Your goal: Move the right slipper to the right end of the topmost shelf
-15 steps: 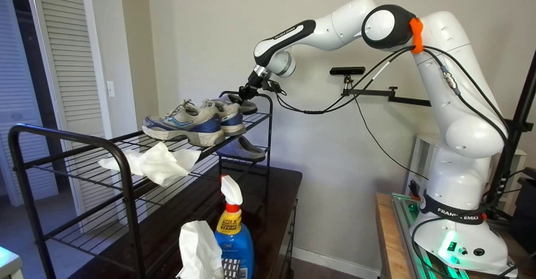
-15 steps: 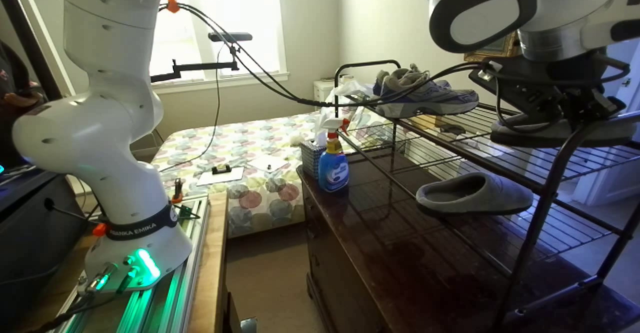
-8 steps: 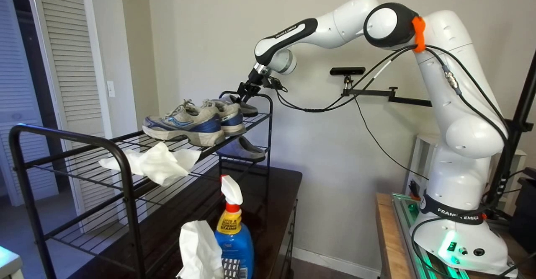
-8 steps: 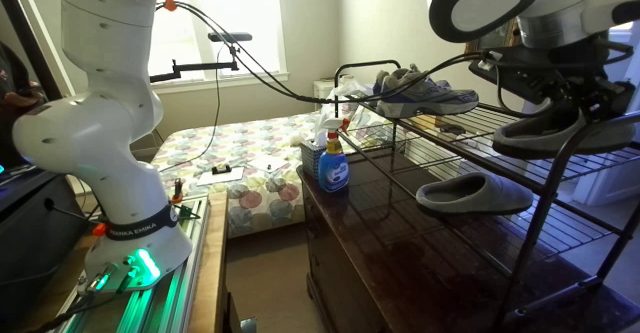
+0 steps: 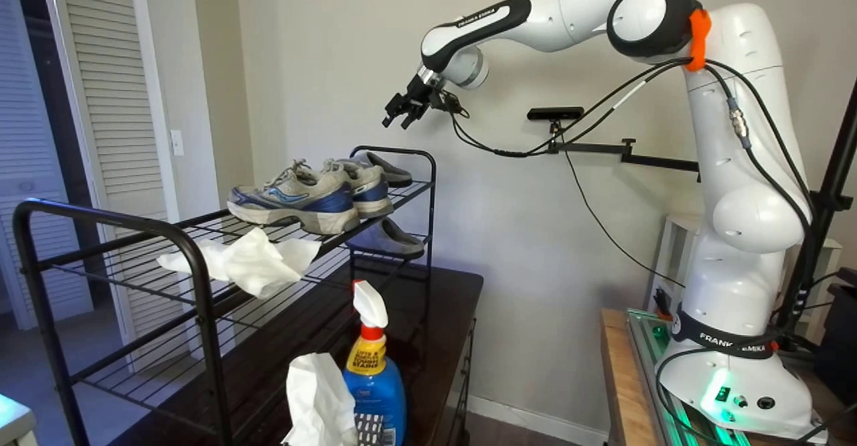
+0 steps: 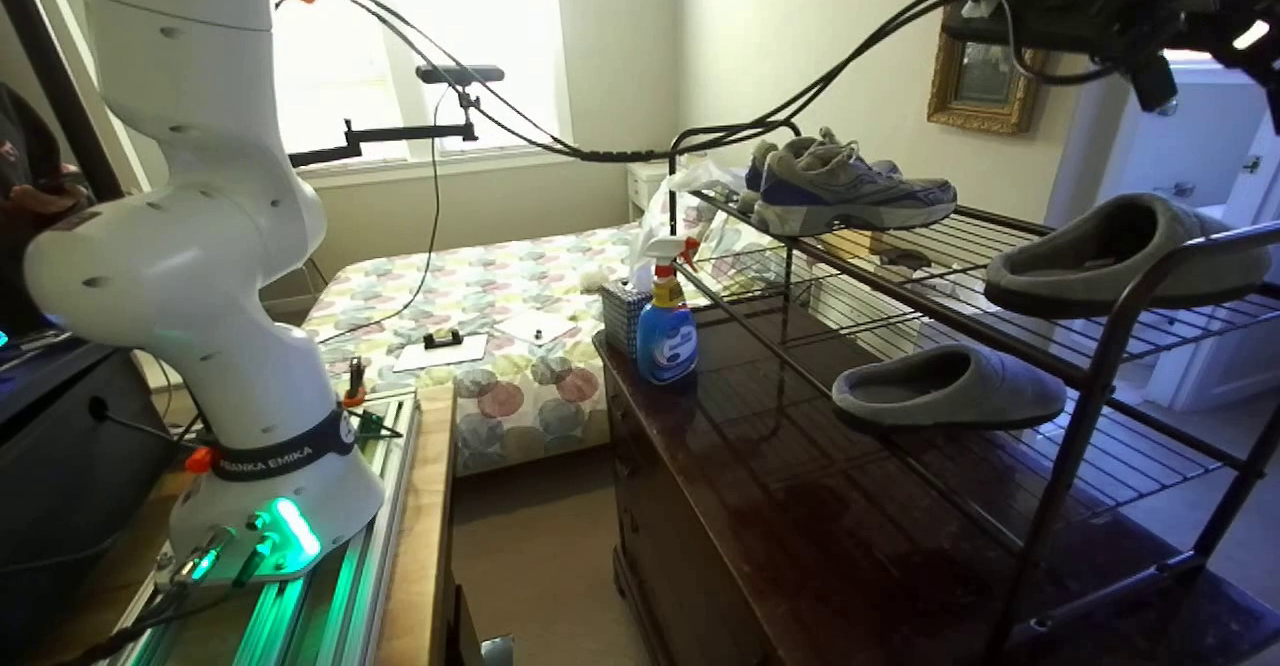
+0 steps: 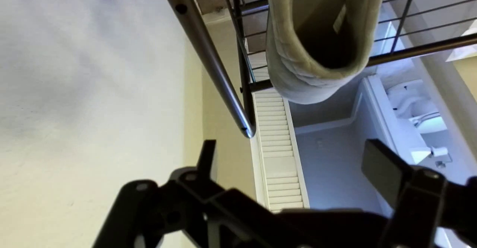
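The right slipper (image 6: 1060, 276), grey with a dark thin sole, rests on the wires of the topmost shelf (image 6: 940, 309), by the curved end rail. It shows in both exterior views, partly behind a sneaker in an exterior view (image 5: 395, 175). From the wrist view, the slipper's heel (image 7: 298, 84) and hollow opening appear at the top of the picture. My gripper (image 5: 396, 124) hangs in the air above that end of the rack, apart from the slipper. Its fingers (image 7: 384, 169) are spread wide with nothing between them.
Grey-white sneakers (image 5: 301, 198) stand on the same shelf beside the slipper. A like slipper (image 6: 950, 391) sits on the tier below. The black end rail (image 7: 212, 58) rises near the gripper. A white crumpled sheet (image 5: 258, 258) and a blue spray bottle (image 5: 375, 386) are nearby.
My gripper has opened, let go of the slipper and lifted up and away from it. The slipper has settled flatter on the shelf, its opening now uncovered.
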Action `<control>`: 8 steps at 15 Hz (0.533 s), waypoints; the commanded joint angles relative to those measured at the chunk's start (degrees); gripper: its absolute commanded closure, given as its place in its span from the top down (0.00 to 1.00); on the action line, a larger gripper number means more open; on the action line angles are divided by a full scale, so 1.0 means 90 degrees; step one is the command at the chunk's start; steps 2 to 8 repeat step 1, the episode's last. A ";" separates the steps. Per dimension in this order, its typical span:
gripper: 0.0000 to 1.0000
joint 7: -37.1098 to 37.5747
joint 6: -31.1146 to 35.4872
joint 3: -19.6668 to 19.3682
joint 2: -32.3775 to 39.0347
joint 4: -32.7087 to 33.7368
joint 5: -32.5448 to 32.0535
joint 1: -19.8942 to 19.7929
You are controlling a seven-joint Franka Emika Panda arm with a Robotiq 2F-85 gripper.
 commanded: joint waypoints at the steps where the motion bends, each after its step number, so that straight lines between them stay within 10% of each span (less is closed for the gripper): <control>1: 1.00 -0.0006 -0.0068 0.0021 -0.0106 -0.0024 -0.0003 -0.0030; 8: 1.00 -0.0006 -0.0068 0.0021 -0.0106 -0.0024 -0.0003 -0.0030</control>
